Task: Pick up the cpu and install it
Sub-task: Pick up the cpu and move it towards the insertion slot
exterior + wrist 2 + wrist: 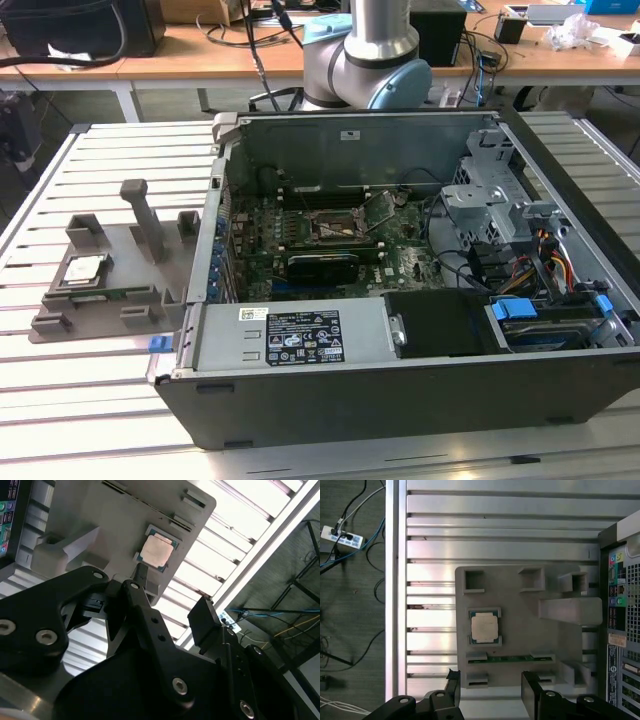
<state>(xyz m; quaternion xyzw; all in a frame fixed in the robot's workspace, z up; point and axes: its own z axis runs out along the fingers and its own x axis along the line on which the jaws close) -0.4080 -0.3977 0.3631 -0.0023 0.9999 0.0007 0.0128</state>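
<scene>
- 2 black fingers [532, 686] of the gripper [492, 684] stand spread wide apart in both wrist views, with nothing pinched between them.
- Just ahead of the fingertips, roughly in line with the gap and clear of both, the cpu [484, 627] lies flat with its silver top up. It sits in a square pocket of the grey fixture plate [520, 595].
- Between the cpu and the fingertips, 1 thin green strip [517, 657] sits in a slot of the same plate.
- Off to one side of the gripper's line, 1 tall post [570, 611] rises from the plate, on the side toward the computer case [620, 605].
- Under the plate and reaching well past the gripper is the slatted metal table [495, 530].
- Beyond the table's edge, a power strip [340, 536] and loose cables lie on the floor.
- From where the exterior view looks, the cpu [84, 270] rests on the plate at the exterior view's left of the open case. The socket frame [335, 228] sits on the board inside the case, well apart from the cpu, and the arm [375, 50] rises behind the case.
</scene>
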